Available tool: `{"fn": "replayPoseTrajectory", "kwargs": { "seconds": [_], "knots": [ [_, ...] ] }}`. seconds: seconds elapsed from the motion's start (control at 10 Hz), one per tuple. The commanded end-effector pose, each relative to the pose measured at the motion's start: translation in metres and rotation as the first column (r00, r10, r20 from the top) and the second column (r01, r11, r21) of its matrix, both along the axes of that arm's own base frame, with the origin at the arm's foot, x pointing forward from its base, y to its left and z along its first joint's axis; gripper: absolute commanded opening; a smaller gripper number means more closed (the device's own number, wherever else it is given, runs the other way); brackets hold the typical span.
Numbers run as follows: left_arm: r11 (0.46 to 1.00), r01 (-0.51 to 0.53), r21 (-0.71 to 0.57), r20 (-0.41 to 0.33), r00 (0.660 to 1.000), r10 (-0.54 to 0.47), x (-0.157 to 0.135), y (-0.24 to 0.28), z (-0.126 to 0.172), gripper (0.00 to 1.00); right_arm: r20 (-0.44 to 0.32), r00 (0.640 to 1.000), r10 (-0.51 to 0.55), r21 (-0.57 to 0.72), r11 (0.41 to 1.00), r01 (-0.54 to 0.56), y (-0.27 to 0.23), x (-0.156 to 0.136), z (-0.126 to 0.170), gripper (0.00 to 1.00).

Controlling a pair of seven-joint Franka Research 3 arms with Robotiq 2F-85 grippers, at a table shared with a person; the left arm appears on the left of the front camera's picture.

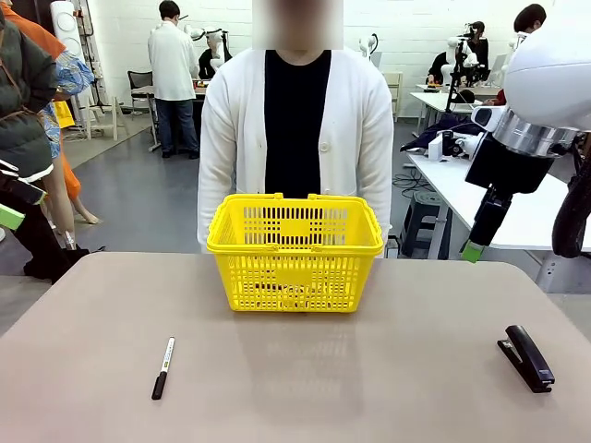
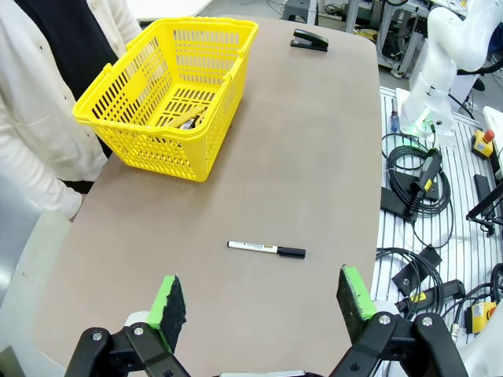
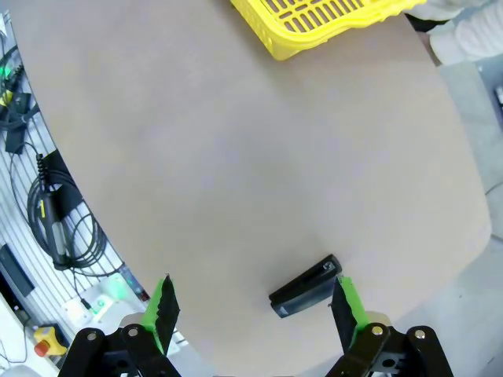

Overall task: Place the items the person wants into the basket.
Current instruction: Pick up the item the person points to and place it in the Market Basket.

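Nearest the front camera, a white-barrelled marker (image 1: 163, 367) with a black cap lies on the table (image 1: 305, 378), and a black stapler (image 1: 527, 358) lies at the right side; neither is judged to be wanted. Both grippers hang empty with jaws spread wide: the left gripper (image 2: 262, 301) off to the left of the marker, the right gripper (image 3: 255, 305) above the stapler. The yellow basket (image 1: 295, 250) stands at the far edge before the person (image 1: 295, 129); dark and yellowish items (image 2: 187, 120) are glimpsed on its floor, though which ones cannot be told. Such small tools would be judged light and rigid, with smooth, slippery casings; they are best pinched across the middle.
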State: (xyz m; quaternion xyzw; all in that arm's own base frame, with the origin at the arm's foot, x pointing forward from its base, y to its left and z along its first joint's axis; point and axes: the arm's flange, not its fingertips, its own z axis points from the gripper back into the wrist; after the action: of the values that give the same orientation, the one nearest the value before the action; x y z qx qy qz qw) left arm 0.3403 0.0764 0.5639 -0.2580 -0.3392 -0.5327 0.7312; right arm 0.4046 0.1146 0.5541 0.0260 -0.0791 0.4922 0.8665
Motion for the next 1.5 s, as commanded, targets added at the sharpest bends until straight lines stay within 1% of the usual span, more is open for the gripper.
{"fn": "replayPoseTrajectory", "kwargs": {
  "seconds": [0.0, 0.3, 0.4, 0.5, 0.6, 0.8, 0.9, 1.0, 1.2, 1.3, 1.4],
  "knots": [
    [1.0, 0.013, -0.019, 0.014, 1.0, -0.012, 0.0, 0.001, 0.0, 1.0, -0.006, 1.0, -0.002, -0.006, 1.0, 0.002, 0.0, -0.001, 0.001, 1.0],
    [1.0, 0.013, -0.019, 0.014, 1.0, -0.012, 0.0, 0.001, 0.0, 1.0, 0.0, 1.0, 0.0, 0.0, 1.0, 0.0, 0.0, 0.0, 0.0, 1.0],
    [1.0, 0.013, -0.019, 0.014, 1.0, -0.012, 0.0, 0.001, 0.0, 1.0, 0.031, 0.995, 0.095, 0.066, 0.993, -0.097, -0.017, -0.038, 0.006, 1.0],
    [1.0, 0.013, -0.019, 0.014, 1.0, -0.012, 0.0, 0.001, 0.0, 1.0, 0.084, 0.988, 0.128, 0.123, 0.983, -0.138, -0.04, -0.069, 0.017, 1.0],
    [1.0, 0.013, -0.019, 0.014, 1.0, -0.012, 0.0, 0.001, 0.0, 1.0, 0.117, 0.982, 0.146, 0.18, 0.97, -0.165, -0.065, -0.095, 0.03, 1.0],
    [1.0, 0.013, -0.019, 0.014, 1.0, -0.012, 0.0, 0.001, 0.0, 1.0, 0.164, 0.977, 0.139, 0.341, 0.921, -0.189, -0.128, -0.132, 0.052, 1.0],
    [1.0, 0.013, -0.019, 0.014, 1.0, -0.012, 0.0, 0.001, 0.0, 1.0, 0.165, 0.977, 0.135, 0.44, 0.876, -0.196, -0.161, -0.14, 0.057, 1.0],
    [1.0, 0.013, -0.019, 0.014, 1.0, -0.012, 0.0, 0.001, 0.0, 1.0, 0.158, 0.979, 0.132, 0.531, 0.824, -0.197, -0.196, -0.141, 0.063, 1.0],
    [1.0, 0.013, -0.019, 0.014, 1.0, -0.012, 0.0, 0.001, 0.0, 1.0, 0.123, 0.979, 0.16, 0.656, 0.728, -0.202, -0.258, -0.126, 0.067, 1.0],
    [1.0, 0.013, -0.019, 0.014, 1.0, -0.012, 0.0, 0.001, 0.0, 1.0, 0.135, 0.978, 0.161, 0.688, 0.695, -0.209, -0.28, -0.116, 0.063, 1.0],
    [1.0, 0.013, -0.019, 0.014, 1.0, -0.012, 0.0, 0.001, 0.0, 1.0, 0.182, 0.97, 0.163, 0.695, 0.676, -0.244, -0.295, -0.109, 0.055, 1.0]
  ]
}}
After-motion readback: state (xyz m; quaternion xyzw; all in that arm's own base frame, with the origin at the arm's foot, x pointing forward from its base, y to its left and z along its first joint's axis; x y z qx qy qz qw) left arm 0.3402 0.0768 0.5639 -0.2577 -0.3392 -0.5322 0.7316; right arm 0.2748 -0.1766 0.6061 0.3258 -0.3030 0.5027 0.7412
